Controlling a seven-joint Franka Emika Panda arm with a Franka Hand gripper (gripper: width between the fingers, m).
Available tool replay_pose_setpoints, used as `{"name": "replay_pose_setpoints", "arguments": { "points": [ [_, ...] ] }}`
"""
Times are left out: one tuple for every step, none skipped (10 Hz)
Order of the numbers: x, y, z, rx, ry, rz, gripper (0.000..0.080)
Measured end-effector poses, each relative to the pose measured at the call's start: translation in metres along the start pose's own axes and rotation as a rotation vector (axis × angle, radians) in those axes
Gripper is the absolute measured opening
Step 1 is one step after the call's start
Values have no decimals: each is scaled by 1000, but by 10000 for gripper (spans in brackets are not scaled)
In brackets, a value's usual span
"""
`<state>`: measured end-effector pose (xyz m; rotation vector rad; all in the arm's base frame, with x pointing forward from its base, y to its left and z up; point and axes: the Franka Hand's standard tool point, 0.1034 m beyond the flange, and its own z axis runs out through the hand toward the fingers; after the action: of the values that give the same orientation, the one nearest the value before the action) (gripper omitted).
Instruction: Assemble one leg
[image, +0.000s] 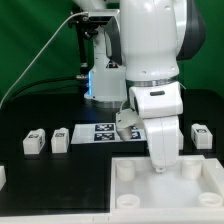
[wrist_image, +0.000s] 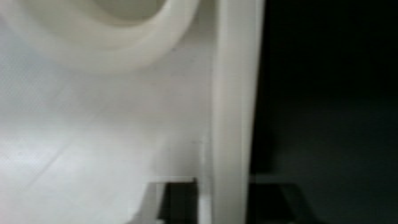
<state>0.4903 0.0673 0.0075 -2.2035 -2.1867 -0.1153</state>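
Note:
The white square panel (image: 170, 195) with round corner sockets lies at the front of the black table. My gripper (image: 158, 167) reaches straight down onto its far edge. In the wrist view the gripper (wrist_image: 228, 192) straddles the panel's rim (wrist_image: 221, 110), one dark finger (wrist_image: 176, 203) on each side, shut on it. One round socket (wrist_image: 118, 14) shows on the panel's face. Two legs, small white tagged blocks (image: 35, 142) (image: 60, 138), lie at the exterior view's left. A third leg (image: 200, 135) lies at its right. Another tagged piece (image: 125, 125) sits half hidden behind the arm.
The marker board (image: 103, 131) lies flat on the table behind the panel. The robot's base (image: 105, 85) stands at the back. A white piece (image: 2, 178) shows at the exterior view's left edge. A green curtain backs the scene.

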Motion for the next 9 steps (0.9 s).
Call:
{"name": "replay_pose_setpoints", "arguments": {
  "points": [
    [0,0,0,0,0,1,236],
    [-1,0,0,0,0,2,384],
    [-1,0,0,0,0,2,384],
    [-1,0,0,0,0,3,557],
    [-1,0,0,0,0,3,557],
    [-1,0,0,0,0,3,630],
    [-1,0,0,0,0,3,644],
    [-2,0,0,0,0,4,644],
    [-2,0,0,0,0,4,648]
  ]
}}
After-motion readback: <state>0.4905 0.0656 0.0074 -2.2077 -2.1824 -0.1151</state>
